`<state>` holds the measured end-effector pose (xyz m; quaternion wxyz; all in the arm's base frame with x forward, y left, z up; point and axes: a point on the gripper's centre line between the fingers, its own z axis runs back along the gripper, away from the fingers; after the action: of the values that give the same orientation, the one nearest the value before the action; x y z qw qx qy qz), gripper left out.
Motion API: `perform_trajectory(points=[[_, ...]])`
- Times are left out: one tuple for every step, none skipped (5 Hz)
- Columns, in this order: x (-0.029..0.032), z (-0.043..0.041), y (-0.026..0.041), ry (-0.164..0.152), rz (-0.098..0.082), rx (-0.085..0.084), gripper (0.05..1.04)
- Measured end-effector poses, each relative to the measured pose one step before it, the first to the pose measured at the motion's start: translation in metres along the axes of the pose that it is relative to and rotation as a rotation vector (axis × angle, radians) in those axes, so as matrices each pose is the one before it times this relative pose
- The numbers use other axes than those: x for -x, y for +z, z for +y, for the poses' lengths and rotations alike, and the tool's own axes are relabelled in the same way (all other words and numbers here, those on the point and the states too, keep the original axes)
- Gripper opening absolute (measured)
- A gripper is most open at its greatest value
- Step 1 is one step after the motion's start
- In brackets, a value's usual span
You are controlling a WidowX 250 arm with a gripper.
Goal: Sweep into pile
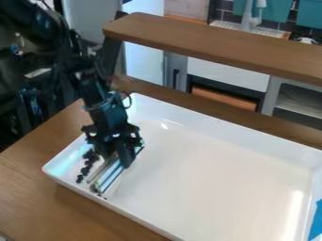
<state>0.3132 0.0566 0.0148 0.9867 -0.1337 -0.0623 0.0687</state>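
Fingers: my gripper is closed down on a long, narrow sweeper, parted only by what it grips; tips low, close over the tray floor.
Dark bits: a loose, uneven string of small lumps, beside the sweeper on the side toward the tray's left end; a few specks off the sweeper's lower end, by the near wall. No neat heap, by my reading.
Risk, sweeper: gripped high, long edge slanting; a push against the wall could twist it in my grip. Tilted up, it would ride over the bits.
Risk, bits: small and probably quick to roll. Too fast a stroke may scatter them around the sweeper's end, and the specks look easiest to miss.
Tray: white, broad, raised sides. Near and left walls crowd me; sloping corners could trap bits where a straight edge won't reach.
Table: wood, around the tray.
Overhead: brown shelf across the back, beside my arm; a high lift there wants care.
Far right: something blue at the tray's edge, well apart from the work.
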Motion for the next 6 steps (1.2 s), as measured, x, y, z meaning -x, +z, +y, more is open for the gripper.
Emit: perform_trajectory(points=[[0.00800,0.00256,-0.01267,-0.0122,-0.0454,-0.0087,0.380],[-0.00262,0.00691,-0.00650,-0.0011,-0.0494,-0.0335,0.380],[-0.00156,0.00336,-0.00341,0.0213,-0.0259,-0.0175,0.380],[-0.00094,-0.00067,-0.00156,0.0346,-0.0135,-0.0055,0.380],[-0.00380,-0.00239,-0.00172,0.0280,-0.0334,-0.0277,0.380],[-0.00951,0.00184,-0.00262,-0.0619,-0.0679,-0.1040,0.380]])
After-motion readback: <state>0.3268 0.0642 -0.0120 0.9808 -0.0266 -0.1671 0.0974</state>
